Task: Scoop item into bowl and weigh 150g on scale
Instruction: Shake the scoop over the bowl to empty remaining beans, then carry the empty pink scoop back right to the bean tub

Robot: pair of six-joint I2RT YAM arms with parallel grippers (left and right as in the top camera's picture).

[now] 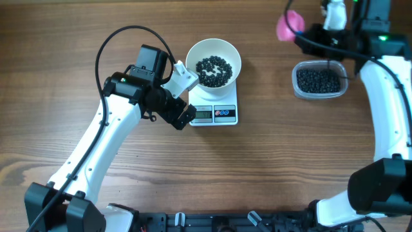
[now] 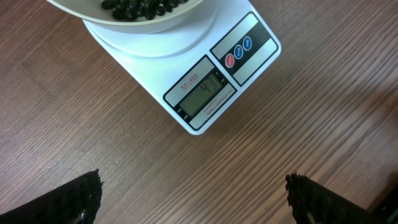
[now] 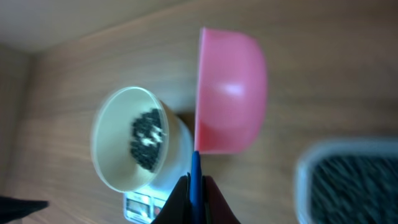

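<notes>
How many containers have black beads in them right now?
2. The white bowl on the scale, mid-table, and the clear tub by the right arm. The pink scoop shows only its outside, so its contents are hidden.

Beads in bowl on scale; tub well right

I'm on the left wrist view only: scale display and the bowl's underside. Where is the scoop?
Observer: The right tool grips the pink scoop by its handle, near the clear tub, well away from the bowl.
Operator: Is it loaded?
Observer: Can't tell. It's tipped on its side, and the right wrist view shows only its outer shell.
Operator: Beads left in the tub?
Observer: Yes, a dark layer of beads covers its bottom.
</notes>
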